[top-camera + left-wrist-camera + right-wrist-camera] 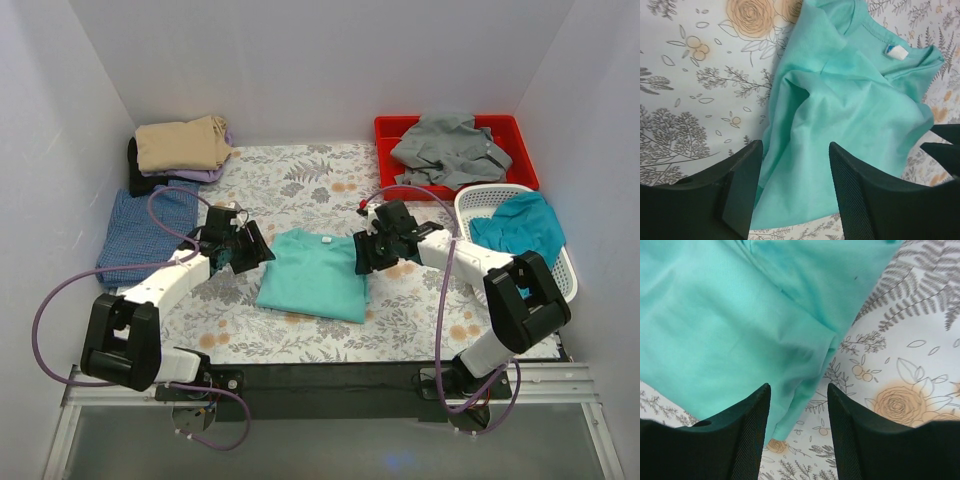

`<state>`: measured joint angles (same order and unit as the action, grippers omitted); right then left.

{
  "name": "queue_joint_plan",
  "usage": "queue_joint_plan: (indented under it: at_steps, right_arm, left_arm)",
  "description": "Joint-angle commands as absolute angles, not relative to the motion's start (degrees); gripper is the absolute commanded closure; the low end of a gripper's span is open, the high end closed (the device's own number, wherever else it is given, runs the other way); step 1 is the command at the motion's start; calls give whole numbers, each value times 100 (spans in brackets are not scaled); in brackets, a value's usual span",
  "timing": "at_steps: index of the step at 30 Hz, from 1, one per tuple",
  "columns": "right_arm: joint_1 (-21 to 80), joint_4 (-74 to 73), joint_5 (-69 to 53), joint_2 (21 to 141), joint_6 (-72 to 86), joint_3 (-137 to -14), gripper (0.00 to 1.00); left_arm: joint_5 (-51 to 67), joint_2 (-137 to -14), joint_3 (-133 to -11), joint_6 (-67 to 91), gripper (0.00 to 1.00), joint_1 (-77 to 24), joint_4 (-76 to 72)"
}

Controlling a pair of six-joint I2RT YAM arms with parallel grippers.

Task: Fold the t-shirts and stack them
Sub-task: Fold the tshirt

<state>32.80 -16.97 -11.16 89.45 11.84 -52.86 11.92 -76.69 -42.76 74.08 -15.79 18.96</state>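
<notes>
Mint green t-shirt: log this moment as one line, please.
mint green t-shirt: lying on floral tablecloth, unheld | left gripper: open, at its left edge | right gripper: open, at its right edge

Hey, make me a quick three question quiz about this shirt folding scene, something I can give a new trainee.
1. True or false: the left gripper and the right gripper are both open above the mint green t-shirt.
2. Where does the grey t-shirt lie? A, in a cardboard box; B, in the red bin; C, in a drawer.
3. What colour is the topmost folded t-shirt at the far left?
Key: 1 true; 2 B; 3 tan.
</notes>
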Motion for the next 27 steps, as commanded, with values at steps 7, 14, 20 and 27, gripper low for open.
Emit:
queue_joint_plan:
  at_steps: [7,14,20,27]
  right_arm:
    - [3252,-1688,-492,9122,914,-5844,43]
    - [3225,-1407,-852,9413,870,-5898,43]
    - [3173,-1143,-1002,9518,940,-5784,44]
    - [3120,-1063,-1186,9554,1037,-5766,44]
  left_arm:
    - [1002,-7804,-4702,6829,45,-1582,1468]
    - [1450,-8278,-4948,6890,45,-1582,933]
    - [1600,-8674,-5045,6908,45,-1582,888]
    - [1520,-8763,-5071,6776,46,-1582,1221]
